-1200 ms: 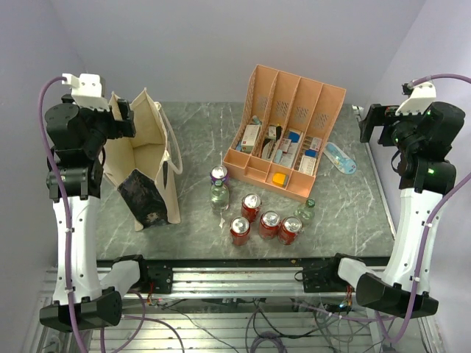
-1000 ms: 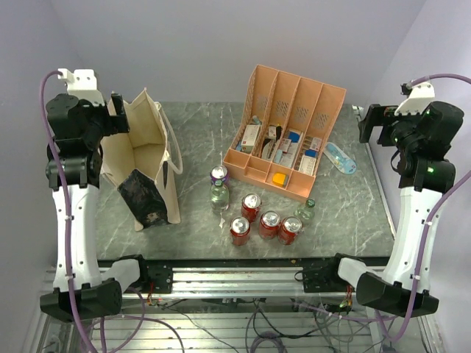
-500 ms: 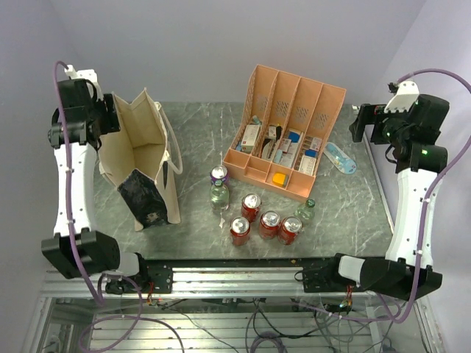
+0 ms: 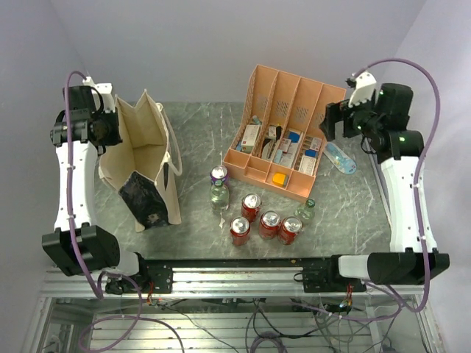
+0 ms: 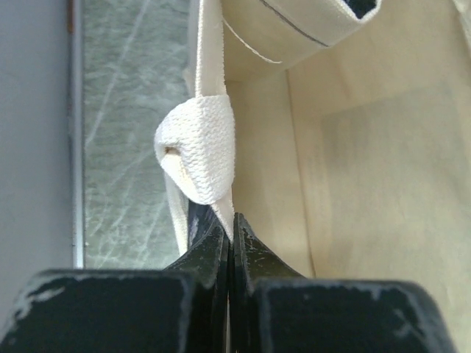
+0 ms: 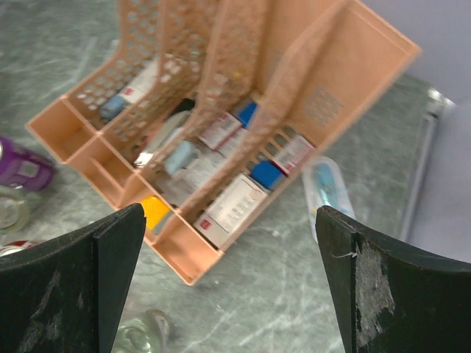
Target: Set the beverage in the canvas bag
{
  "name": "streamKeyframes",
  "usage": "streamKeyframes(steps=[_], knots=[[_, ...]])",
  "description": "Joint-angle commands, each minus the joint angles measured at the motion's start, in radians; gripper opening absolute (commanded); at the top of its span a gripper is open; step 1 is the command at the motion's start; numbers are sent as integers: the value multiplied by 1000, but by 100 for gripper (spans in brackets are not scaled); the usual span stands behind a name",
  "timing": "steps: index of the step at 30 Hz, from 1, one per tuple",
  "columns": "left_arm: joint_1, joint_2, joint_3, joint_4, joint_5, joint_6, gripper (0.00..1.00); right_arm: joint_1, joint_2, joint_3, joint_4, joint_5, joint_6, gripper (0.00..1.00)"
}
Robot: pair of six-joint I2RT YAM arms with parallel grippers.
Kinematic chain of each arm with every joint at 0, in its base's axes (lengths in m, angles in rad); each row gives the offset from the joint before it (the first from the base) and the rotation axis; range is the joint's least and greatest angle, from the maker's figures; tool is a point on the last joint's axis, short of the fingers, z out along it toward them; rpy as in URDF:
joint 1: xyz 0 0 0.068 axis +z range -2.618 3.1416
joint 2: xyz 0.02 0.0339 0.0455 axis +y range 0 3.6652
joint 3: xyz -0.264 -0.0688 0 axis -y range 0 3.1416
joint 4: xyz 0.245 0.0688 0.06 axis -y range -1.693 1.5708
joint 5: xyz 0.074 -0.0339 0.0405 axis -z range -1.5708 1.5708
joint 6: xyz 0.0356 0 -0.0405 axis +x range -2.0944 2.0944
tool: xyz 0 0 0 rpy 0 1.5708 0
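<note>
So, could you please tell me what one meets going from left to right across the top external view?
Left fingers pinched on the bag's edge → canvas bag → purple can → orange-pink organizer.

Cream canvas bag [image 4: 145,140] (one end mottled black), salmon-orange organizer [image 4: 294,94], red cans [image 4: 269,223], grey-green veined table [image 4: 347,207]

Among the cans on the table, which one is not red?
The purple can, standing just behind the clear bottle; the other four cans, grouped nearer the arms, are red.
</note>
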Motion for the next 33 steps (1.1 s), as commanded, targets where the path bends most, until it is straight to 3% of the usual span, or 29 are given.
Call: streamKeyframes(steps=[1, 8, 16, 26, 33], knots=[[6, -62, -40, -143, 174, 23, 7, 93, 60, 58, -4, -157, -12, 100], [5, -135, -161, -198, 413, -4, 7, 344, 165, 32, 13, -280, -2, 100], [-2, -203, -228, -227, 484, 23, 10, 655, 295, 39, 5, -285, -129, 92], [12, -235, -199, -194, 488, 18, 58, 782, 448, 80, 6, -269, -235, 89], [19, -239, -167, -175, 458, 11, 77, 834, 500, 76, 35, -219, -260, 86]])
